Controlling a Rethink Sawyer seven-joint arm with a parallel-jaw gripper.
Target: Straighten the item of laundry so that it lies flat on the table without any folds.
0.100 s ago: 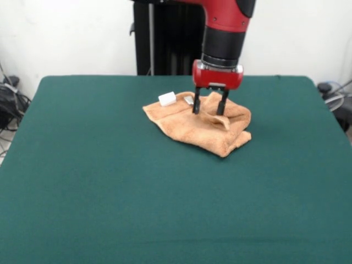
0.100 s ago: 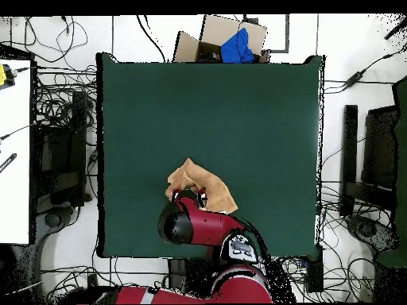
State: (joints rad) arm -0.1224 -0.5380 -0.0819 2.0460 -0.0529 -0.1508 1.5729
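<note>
The item of laundry [image 1: 184, 125] is a peach-orange towel, crumpled and folded over itself on the far middle of the green table [image 1: 110, 181]. A white tag [image 1: 167, 99] sticks up at its far left corner. My gripper [image 1: 209, 110] stands straight down over the towel's far right part. It is open, and both black fingertips [image 1: 196, 109] touch the cloth with a raised fold between them. In the overhead view the towel [image 2: 191, 176] lies near the table's [image 2: 238, 103] lower edge, partly hidden under the red arm [image 2: 195, 224].
The towel's doubled-up right end [image 1: 234, 140] forms a thick lump. Wide green felt surrounds the towel on all sides. Off the table, a cardboard box [image 2: 208, 41] with a blue thing sits past the top edge, and cables and black stands [image 2: 374, 167] line both sides.
</note>
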